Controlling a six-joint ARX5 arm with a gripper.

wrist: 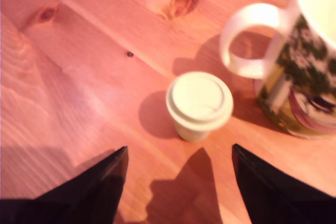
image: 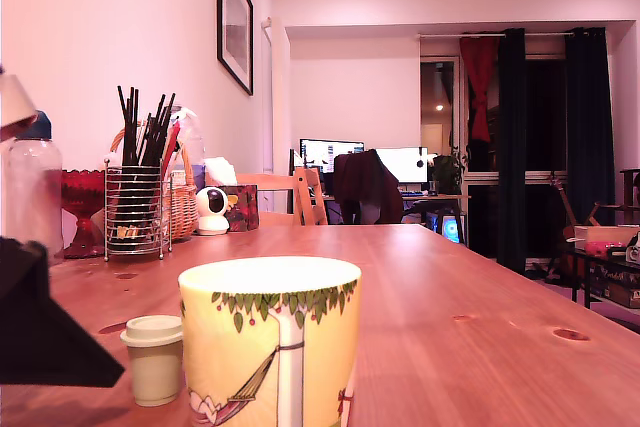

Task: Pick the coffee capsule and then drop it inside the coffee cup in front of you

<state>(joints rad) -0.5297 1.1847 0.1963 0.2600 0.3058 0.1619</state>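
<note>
1. While your end effector (wrist: 179,149) hangs spread and empty, the coffee capsule (wrist: 199,103) stands upright just beside the coffee cup (wrist: 307,72).
2. Close off-centre and you could tip the capsule (it looks light) against the cup.

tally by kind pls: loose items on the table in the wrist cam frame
coffee capsule: 1 (cream, upright, lid up)
coffee cup: 1 (pale yellow, handle toward the capsule)
Total: 2
The pincer is open and holds neither.
</note>
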